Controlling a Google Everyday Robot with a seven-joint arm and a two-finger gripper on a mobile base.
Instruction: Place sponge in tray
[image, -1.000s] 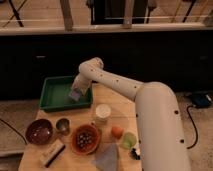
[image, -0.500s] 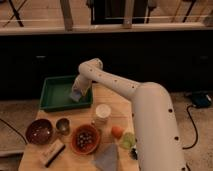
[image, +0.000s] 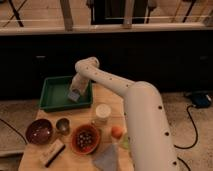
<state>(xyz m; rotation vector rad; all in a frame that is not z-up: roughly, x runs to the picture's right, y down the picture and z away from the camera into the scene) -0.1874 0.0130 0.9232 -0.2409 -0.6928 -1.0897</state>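
The green tray (image: 52, 95) lies at the back left of the wooden table. My gripper (image: 75, 93) hangs from the white arm (image: 115, 85) and reaches down into the right part of the tray. It is shut on the sponge (image: 73, 96), a small pale grey-blue block, held low inside the tray's rim. I cannot tell whether the sponge touches the tray floor.
In front of the tray stand a brown bowl (image: 39, 131), a small metal cup (image: 62, 125), an orange bowl (image: 85, 139) with dark contents and a white jar (image: 102, 113). An orange fruit (image: 116, 131), a grey cloth (image: 107, 159) and a tan-and-dark block (image: 52, 152) lie nearer the front edge.
The gripper has moved a little left and down with the sponge, lower into the tray. Nothing else on the table has moved.
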